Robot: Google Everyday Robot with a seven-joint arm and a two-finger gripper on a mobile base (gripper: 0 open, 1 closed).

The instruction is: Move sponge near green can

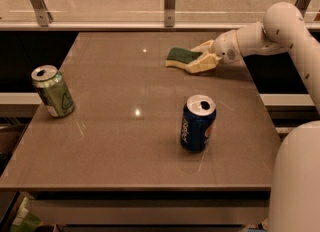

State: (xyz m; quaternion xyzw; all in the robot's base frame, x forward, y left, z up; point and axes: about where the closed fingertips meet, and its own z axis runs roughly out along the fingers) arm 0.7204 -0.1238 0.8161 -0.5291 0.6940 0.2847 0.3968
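Green sponge (177, 55), right end hidden, clamped in far-right end effector (194, 59).

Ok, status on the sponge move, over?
Tool at sponge, far right of table. Green can upright at left edge, well apart. Blue Pepsi can near front, off the direct line.

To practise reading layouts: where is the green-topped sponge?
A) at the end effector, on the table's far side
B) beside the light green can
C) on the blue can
A: the green-topped yellow foam sponge lies at the cream end effector on the table's far side, apart from the light green metal can.
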